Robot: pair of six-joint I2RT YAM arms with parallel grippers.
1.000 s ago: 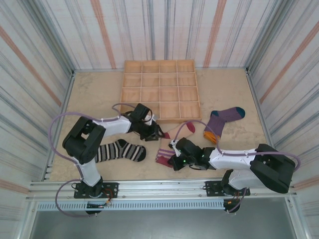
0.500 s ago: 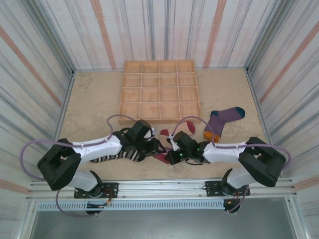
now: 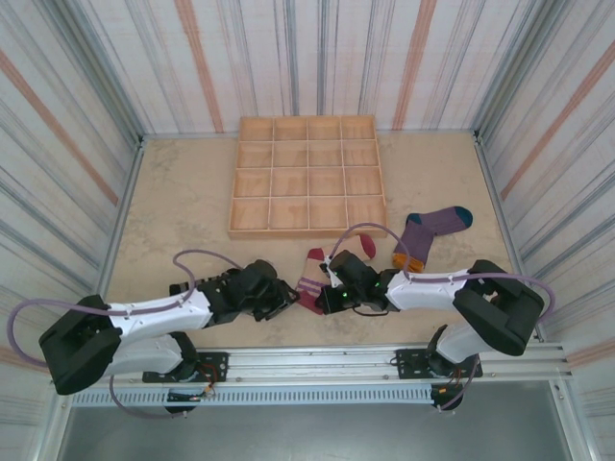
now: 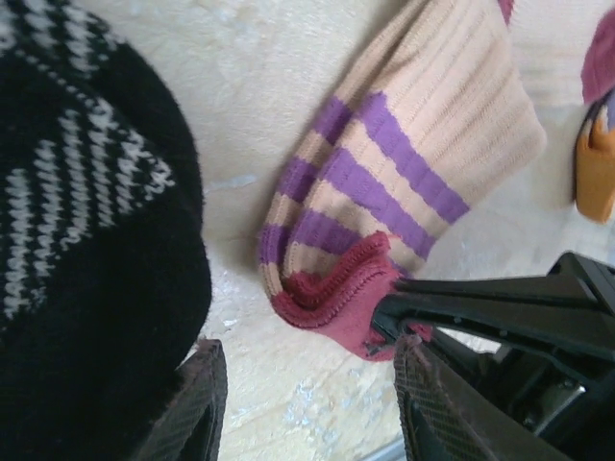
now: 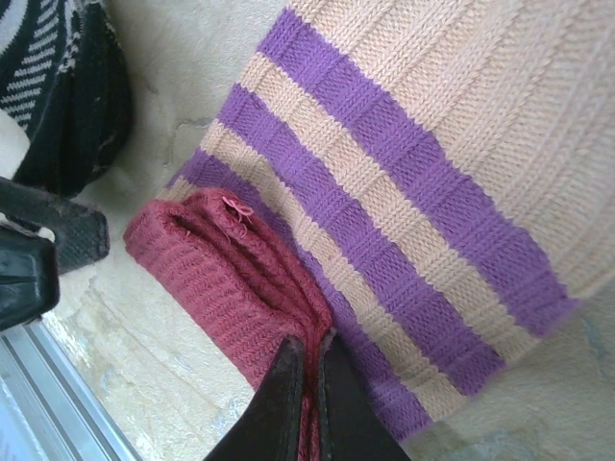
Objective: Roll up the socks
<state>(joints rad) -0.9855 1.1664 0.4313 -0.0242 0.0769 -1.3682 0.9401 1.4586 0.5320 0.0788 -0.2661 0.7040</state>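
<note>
A tan sock (image 3: pixel 313 272) with purple stripes and a dark red cuff lies just before the front wall of the wooden tray (image 3: pixel 307 230). The right gripper (image 5: pixel 306 357) is pinched tight on the folded cuff edge. The left gripper (image 4: pixel 307 351) hovers close by, fingers apart and holding nothing, with the black-and-white sock (image 4: pixel 86 240) just beside one finger. A purple sock (image 3: pixel 428 232) lies off the tray's front right corner. The thin pinch may slip once rolling begins. The left fingers could snag the striped sock, or the grippers could collide. No writing or labels are readable.
</note>
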